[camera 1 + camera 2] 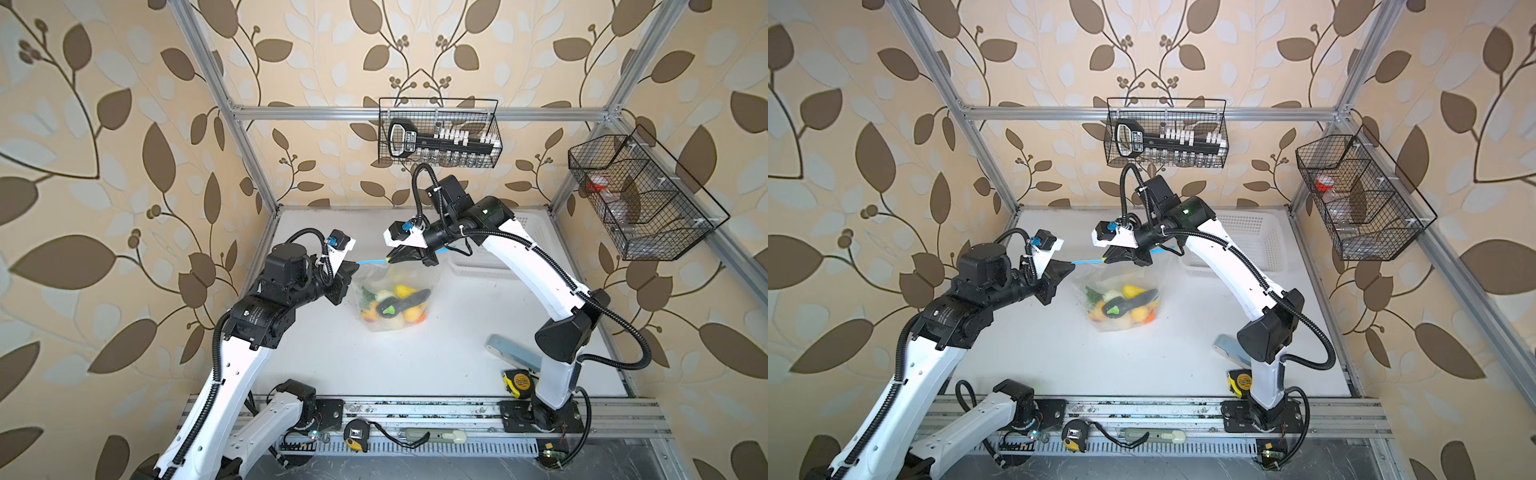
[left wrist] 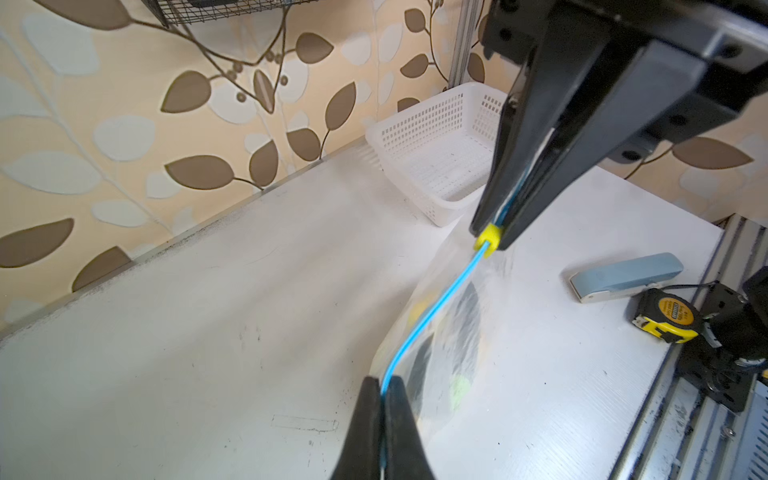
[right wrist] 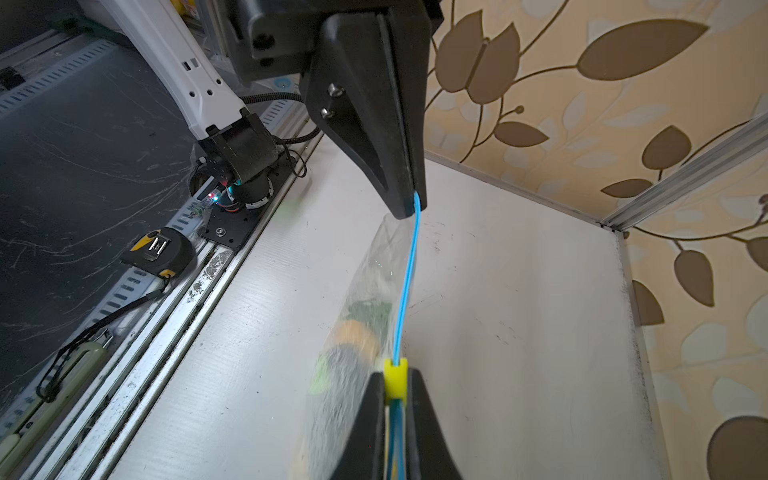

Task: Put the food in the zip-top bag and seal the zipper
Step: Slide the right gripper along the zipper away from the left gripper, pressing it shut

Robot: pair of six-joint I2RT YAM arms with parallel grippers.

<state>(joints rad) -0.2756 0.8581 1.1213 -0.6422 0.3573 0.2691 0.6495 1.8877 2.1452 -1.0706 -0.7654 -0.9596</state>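
Below both tools, the food [image 1: 392, 301] is sitting bagged; left tool [image 1: 355, 263] is clamping the zipper [image 1: 372, 262], right tool [image 1: 392, 258] its slider [image 2: 488, 241]; sealing is looking incomplete.

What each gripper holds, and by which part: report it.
The left gripper pinches the bag's blue zipper strip near one end; the right gripper is shut on the yellow slider partway along that strip.

- Bare tabletop [image 1: 332, 365] lies open in front and left of the bag [image 1: 399, 276].
- The zipper [image 1: 372, 262], taut between left hand [image 1: 354, 264] and right hand [image 1: 389, 259], bars the way above it.
- A white basket [image 1: 1273, 245] fills the far right corner.
- A blue-grey case [image 1: 513, 352] and tape measure [image 1: 518, 383] crowd the near right edge.
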